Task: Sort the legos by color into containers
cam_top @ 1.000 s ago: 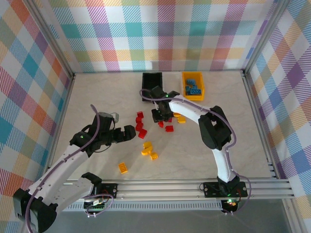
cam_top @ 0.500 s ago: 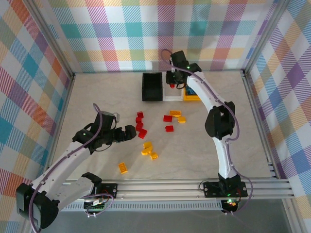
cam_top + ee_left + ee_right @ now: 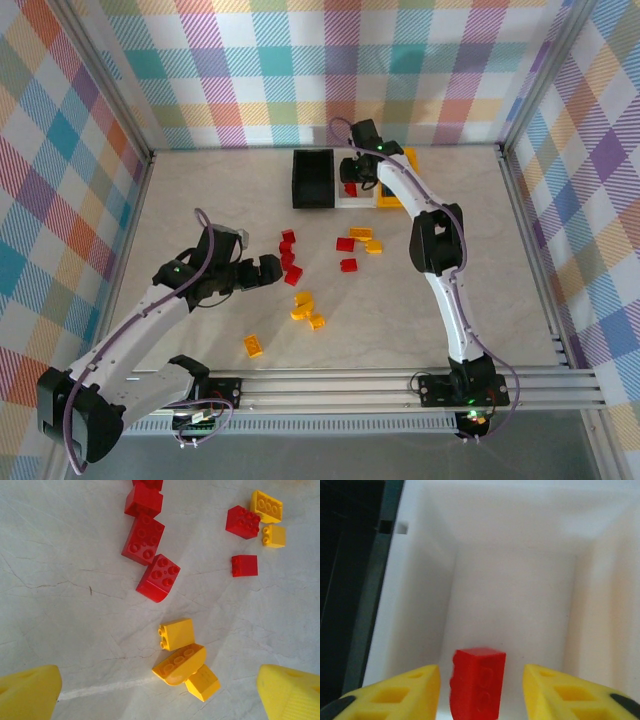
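**Sorting partway, reds going to white bin**

Right claw (image 3: 481, 690) is spread over the white bin (image 3: 520, 580), with one red lego (image 3: 479, 672) lying free inside. Left claw (image 3: 160, 692) is spread, empty, above mid-surface (image 3: 480, 280). Left to do: roughly a dozen loose red legos (image 3: 144, 540) and yellow legos (image 3: 177, 662) there.

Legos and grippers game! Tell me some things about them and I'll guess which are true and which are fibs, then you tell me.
1. The right gripper is above the white bin. True.
2. The lego between its fingers is blue. False: it is a red lego.
3. The left gripper is shut on a brick. False: it is open and holds nothing.
4. Red legos and yellow legos lie on the table. True.
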You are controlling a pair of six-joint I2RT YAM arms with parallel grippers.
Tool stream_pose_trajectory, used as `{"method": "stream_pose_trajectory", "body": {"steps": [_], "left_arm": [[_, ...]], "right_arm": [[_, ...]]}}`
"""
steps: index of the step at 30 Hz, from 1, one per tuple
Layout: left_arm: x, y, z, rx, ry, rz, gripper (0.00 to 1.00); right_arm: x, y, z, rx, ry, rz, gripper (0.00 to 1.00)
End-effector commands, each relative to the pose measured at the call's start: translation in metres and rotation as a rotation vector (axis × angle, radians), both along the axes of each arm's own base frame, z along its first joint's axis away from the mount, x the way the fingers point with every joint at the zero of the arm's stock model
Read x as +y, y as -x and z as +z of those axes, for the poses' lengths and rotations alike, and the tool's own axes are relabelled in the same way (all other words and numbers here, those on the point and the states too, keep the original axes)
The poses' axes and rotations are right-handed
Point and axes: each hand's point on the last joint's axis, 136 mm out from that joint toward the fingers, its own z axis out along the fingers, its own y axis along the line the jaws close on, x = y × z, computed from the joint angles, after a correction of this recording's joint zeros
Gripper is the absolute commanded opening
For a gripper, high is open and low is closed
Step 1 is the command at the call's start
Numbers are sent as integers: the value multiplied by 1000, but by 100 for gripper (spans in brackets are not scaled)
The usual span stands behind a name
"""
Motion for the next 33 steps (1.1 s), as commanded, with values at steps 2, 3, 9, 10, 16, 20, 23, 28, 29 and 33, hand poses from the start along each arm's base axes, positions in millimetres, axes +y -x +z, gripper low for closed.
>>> {"method": "stream_pose_trajectory", "body": {"steps": [2,3,9,10,16,20,23,28,29,33], "left_arm": [[2,-2,9,-4,29,22,100],[2,-2,9,-8,33,22,100],[2,-1,11,-28,43,26,100],[3,0,10,-27,42,27,100],[1,-2,6,-35,51,19,100],[-1,-4,6,-43,60,17,100],[-2,-3,9,-47,67,14,100],[4,4,12,-59,62,22,100],[5,6,12,-59,61,24,100],[8,10,11,-59,53,28,100]], "right_arm": [[4,3,54,-66,-72,19,51],[4,10,64,-69,-77,21,52],[8,106,87,30,-83,77,64],[8,129,80,68,-80,95,67],[6,244,24,296,-29,147,74],[9,282,-8,368,12,165,77],[10,289,-27,388,62,162,78],[10,281,-48,381,123,152,78],[11,279,-51,380,128,150,78],[16,273,-63,392,139,149,78]]}}
